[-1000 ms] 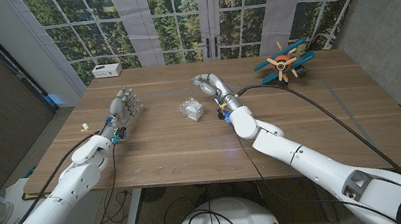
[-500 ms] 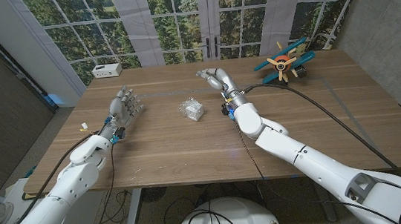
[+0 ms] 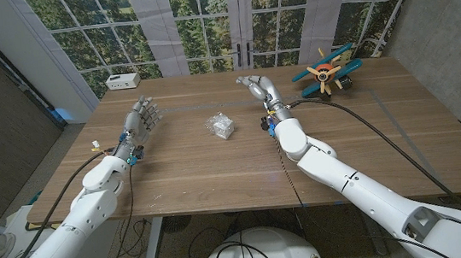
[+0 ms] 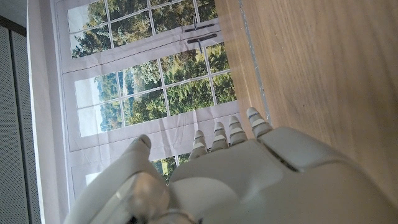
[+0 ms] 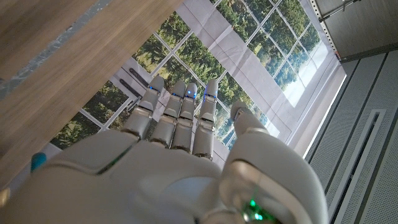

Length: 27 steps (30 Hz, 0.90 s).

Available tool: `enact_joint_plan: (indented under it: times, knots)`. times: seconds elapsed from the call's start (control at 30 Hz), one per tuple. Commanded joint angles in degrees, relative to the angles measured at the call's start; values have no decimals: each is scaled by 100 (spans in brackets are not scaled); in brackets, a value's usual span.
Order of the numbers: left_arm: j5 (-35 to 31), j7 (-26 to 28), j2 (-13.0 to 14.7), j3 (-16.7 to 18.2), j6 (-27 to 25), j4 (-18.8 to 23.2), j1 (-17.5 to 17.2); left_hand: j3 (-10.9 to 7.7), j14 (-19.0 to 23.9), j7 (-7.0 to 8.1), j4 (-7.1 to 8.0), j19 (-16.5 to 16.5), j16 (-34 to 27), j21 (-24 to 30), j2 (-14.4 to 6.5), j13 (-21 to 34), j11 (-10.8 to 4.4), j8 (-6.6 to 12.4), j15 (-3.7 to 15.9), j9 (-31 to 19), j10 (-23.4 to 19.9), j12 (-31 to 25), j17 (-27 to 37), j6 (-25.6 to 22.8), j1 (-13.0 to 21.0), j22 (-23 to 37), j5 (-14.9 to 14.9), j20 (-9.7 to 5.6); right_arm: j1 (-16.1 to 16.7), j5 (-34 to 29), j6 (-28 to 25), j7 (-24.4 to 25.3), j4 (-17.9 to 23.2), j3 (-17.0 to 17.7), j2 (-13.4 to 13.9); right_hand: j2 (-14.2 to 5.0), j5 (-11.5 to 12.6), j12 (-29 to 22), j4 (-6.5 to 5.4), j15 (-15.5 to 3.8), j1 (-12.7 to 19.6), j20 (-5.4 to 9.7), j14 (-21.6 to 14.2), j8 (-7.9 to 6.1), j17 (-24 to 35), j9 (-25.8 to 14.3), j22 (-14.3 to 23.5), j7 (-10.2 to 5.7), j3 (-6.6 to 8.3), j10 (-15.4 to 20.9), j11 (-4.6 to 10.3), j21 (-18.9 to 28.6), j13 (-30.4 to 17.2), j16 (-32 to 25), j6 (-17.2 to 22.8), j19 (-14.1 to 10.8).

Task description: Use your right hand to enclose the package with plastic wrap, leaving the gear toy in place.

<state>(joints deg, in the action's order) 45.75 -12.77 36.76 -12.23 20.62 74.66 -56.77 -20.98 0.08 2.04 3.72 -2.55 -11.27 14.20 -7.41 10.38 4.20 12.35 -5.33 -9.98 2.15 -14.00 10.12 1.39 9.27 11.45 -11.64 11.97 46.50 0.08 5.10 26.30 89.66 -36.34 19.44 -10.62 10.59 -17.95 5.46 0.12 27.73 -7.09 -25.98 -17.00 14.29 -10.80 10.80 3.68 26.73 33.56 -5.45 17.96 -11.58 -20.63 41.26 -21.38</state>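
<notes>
A small package (image 3: 221, 126), clear and crinkly with plastic wrap around it, lies on the wooden table (image 3: 201, 171) near the middle. My right hand (image 3: 254, 86) hovers to the right of it and farther back, fingers extended, holding nothing. The right wrist view shows that hand (image 5: 180, 124) with straight fingers against the window. The gear toy (image 3: 325, 71), blue and orange and shaped like a plane, stands at the back right of the table. My left hand (image 3: 141, 119) is held upright left of the package, empty, and its palm (image 4: 230, 168) shows in the left wrist view.
A small white box (image 3: 123, 81) sits at the back left corner of the table. A black cable (image 3: 358, 115) runs across the right part of the table along my right arm. Large windows stand behind the table.
My right hand has moved right and toward the back of the table, away from the package. The package and the left hand have stayed nearly where they were.
</notes>
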Motion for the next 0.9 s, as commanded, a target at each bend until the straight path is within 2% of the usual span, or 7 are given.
enact_joint_plan:
  times: [0.03, 0.27, 0.37, 0.43, 0.53, 0.67, 0.9]
  knots:
    - [-7, -208, -15, 29, 338, -189, 25, -73, 2, 79, -12, 60, -7, 32, -6, 20, 24, 10, 34, -9, -66, -18, -5, -53, 80, 15, 15, 18, 322, 242, -82, 432, 236, 302, 0, 66, -4, 31, 35, 44, 24, -42, 11, 22, 26, -24, 22, 59, 32, -42, -23, 8, -31, -7, 16, -30]
    - [123, -540, -29, -9, 305, -350, 141, -97, -6, 113, -33, 69, 12, 29, -7, 20, 35, -39, 9, -10, -20, 24, -6, -6, 107, 14, 25, 21, 500, 11, -603, 823, 601, 397, 128, 66, -4, 50, 47, 48, 35, -45, 41, 40, 32, -25, 23, 69, 38, -60, -30, 5, -33, 2, 15, -25]
    - [156, -578, 4, -6, 255, -320, 112, -114, -48, 148, -48, 76, 38, 27, -3, 20, 28, -89, -12, -10, 36, 67, -5, 63, 124, 14, 34, 24, 589, -79, -623, 1121, 600, 446, 70, 125, -13, 207, 76, 89, 16, -43, 377, 146, 11, -28, 25, 44, 45, -335, 42, -53, -34, 167, -92, 105]
    - [168, -542, 17, 15, 249, -293, 70, -120, -66, 163, -54, 75, 47, 24, 0, 21, 18, -114, -12, -11, 66, 87, -4, 108, 131, 14, 38, 25, 631, -285, -691, 1565, 543, 445, -93, 116, -16, 338, 91, 84, 6, -99, 673, 285, -13, -30, 20, -4, 68, -566, 25, -177, -34, 313, -301, 387]
    - [196, -465, 19, 57, 247, -237, 4, -127, -84, 169, -62, 73, 56, 21, 5, 22, 10, -140, -20, -11, 101, 110, -3, 156, 137, 14, 43, 26, 666, -237, -348, 1709, 388, 489, -169, 162, -24, 398, 105, 74, -17, -122, 710, 330, -29, -32, 18, -25, 53, -676, 84, -185, -34, 347, -354, 390]
    - [228, -526, 31, 73, 242, -254, 17, -132, -110, 192, -71, 72, 67, 17, 15, 22, -1, -167, -42, -12, 142, 138, -2, 213, 143, 15, 50, 26, 724, -237, -292, 1833, 398, 534, -211, 156, -28, 510, 116, 92, -34, -137, 759, 475, -30, -34, 16, -109, 46, -904, 78, -192, -36, 373, -631, 377]
    - [250, -651, -10, 31, 177, -442, 202, -134, -122, 201, -77, 62, 71, 12, 25, 23, 11, -177, -48, -12, 169, 156, 0, 233, 145, 17, 55, 28, 799, -159, -175, 1914, 371, 613, -253, 156, -29, 510, 123, 81, -35, -123, 775, 475, -30, -35, 15, -89, 42, -892, 80, -194, -37, 381, -615, 373]
